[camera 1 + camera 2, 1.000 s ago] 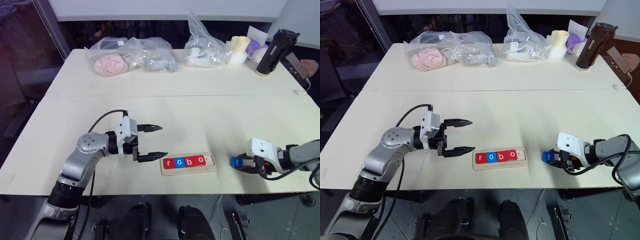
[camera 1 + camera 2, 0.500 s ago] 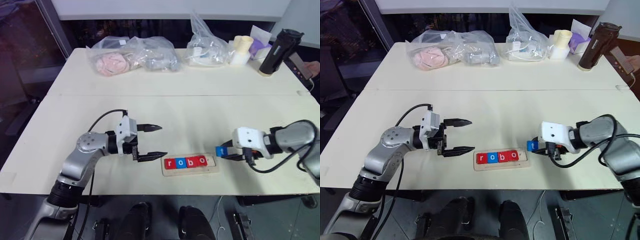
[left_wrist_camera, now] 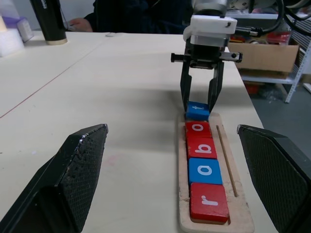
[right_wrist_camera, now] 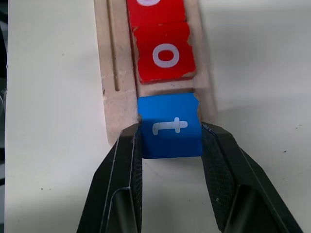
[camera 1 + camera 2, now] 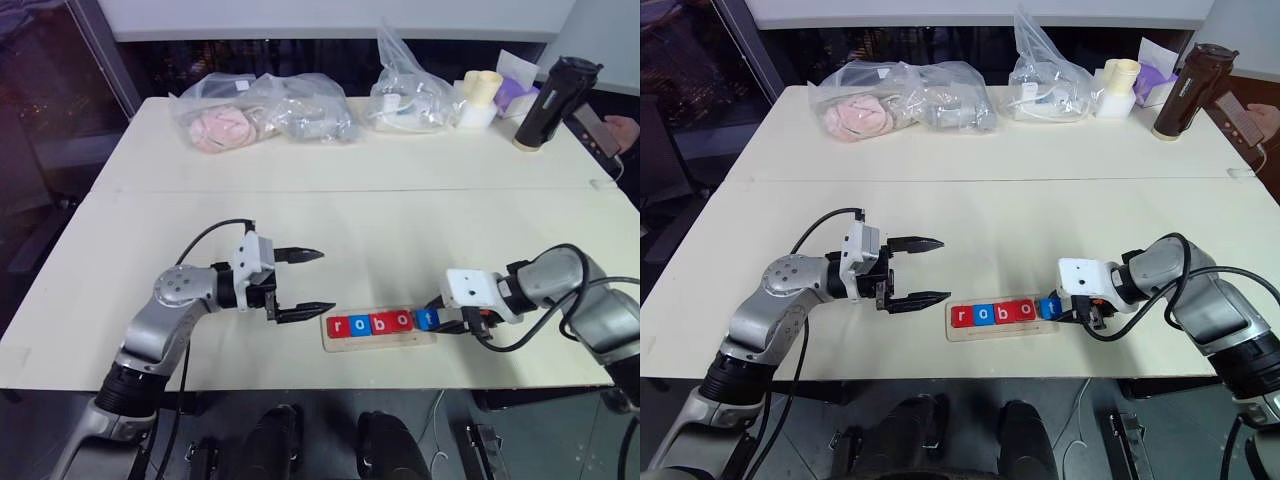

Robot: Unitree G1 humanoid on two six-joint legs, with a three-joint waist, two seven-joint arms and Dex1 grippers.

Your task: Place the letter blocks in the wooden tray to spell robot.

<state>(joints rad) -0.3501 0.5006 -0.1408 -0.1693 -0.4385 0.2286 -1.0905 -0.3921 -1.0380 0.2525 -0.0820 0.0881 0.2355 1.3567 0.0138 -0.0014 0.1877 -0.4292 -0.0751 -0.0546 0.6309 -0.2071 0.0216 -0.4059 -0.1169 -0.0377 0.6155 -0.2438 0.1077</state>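
Note:
The wooden tray (image 5: 380,342) lies near the table's front edge. In it sit a red r (image 5: 337,326), a blue o (image 5: 359,325), a red b (image 5: 380,323) and a red o (image 5: 402,321) in a row. My right gripper (image 5: 432,320) is shut on the blue t block (image 4: 170,127), one finger on each side. It holds the block at the tray's right end, right beside the red o (image 4: 164,54). I cannot tell whether the t rests on the tray. My left gripper (image 5: 327,283) hovers open just left of the tray, holding nothing.
Two plastic bags (image 5: 265,110) (image 5: 410,95), a cream cup (image 5: 478,98) and a dark bottle (image 5: 545,105) stand along the table's far edge. A person's hand with a phone (image 5: 610,132) is at the far right. A seam (image 5: 350,190) crosses the table.
My right gripper has carried the blue t leftward, from the bare table right of the tray to the tray's right end. The left arm has not moved.

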